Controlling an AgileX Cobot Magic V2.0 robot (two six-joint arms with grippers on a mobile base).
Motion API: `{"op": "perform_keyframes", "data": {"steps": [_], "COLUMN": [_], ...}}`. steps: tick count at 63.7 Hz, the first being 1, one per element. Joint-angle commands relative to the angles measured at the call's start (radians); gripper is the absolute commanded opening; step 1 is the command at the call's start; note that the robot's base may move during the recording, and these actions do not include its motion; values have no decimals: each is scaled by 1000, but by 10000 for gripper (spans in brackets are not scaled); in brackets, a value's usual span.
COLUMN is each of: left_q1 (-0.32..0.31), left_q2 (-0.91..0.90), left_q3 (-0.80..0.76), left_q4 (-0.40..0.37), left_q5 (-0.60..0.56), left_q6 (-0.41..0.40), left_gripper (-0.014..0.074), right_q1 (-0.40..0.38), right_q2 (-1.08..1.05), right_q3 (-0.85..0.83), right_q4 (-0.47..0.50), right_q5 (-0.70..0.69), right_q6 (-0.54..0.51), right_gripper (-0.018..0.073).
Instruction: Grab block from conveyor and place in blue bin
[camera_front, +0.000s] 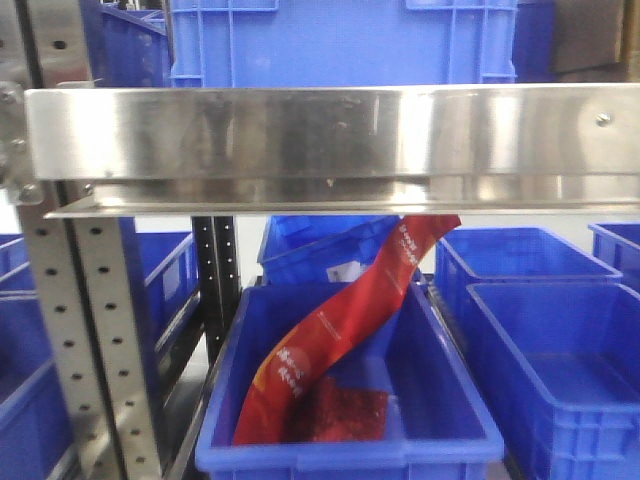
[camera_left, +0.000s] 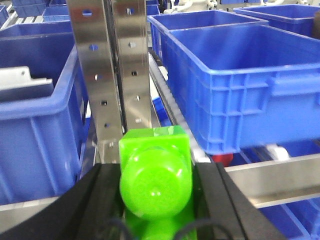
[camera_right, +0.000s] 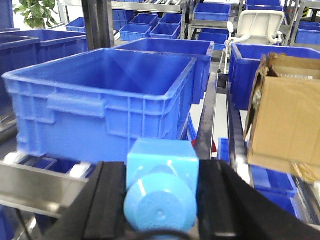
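The block (camera_right: 162, 167) sits clamped between the right jaws, whose black pads press flat on its two side faces, so they are closed to the block's width. Its long axis runs along the jaws. The rounded knob faces back toward the wrist and the cube base points outward, toward a large blue bin (camera_right: 100, 100). The block is in the air, short of that bin's near wall and lower than its rim. The bin rests on white rollers (camera_right: 75, 171) behind a steel rail (camera_right: 40, 185). A cardboard box (camera_right: 285, 110) stands to its right.

The left jaws grip a green block (camera_left: 155, 172) of the same shape in the same way, knob toward the wrist. In the front view, a red packet (camera_front: 340, 330) leans in a blue crate (camera_front: 350, 445).
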Motion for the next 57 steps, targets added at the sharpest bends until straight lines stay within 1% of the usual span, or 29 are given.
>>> {"op": "perform_keyframes", "data": {"steps": [1, 57], "left_q1": [-7, -7], "left_q2": [-7, -7], "left_q3": [2, 2], "left_q4": [-3, -3], "left_q5": [-21, -21], "left_q6": [-7, -7], "left_gripper": [-111, -111], "right_q1": [2, 2], "right_q2": [-5, -5], "right_q3": [1, 1], "right_q4": [-11, -11], "right_q5": [-22, -22], "right_q6": [-3, -3], "right_gripper": [-153, -153]}}
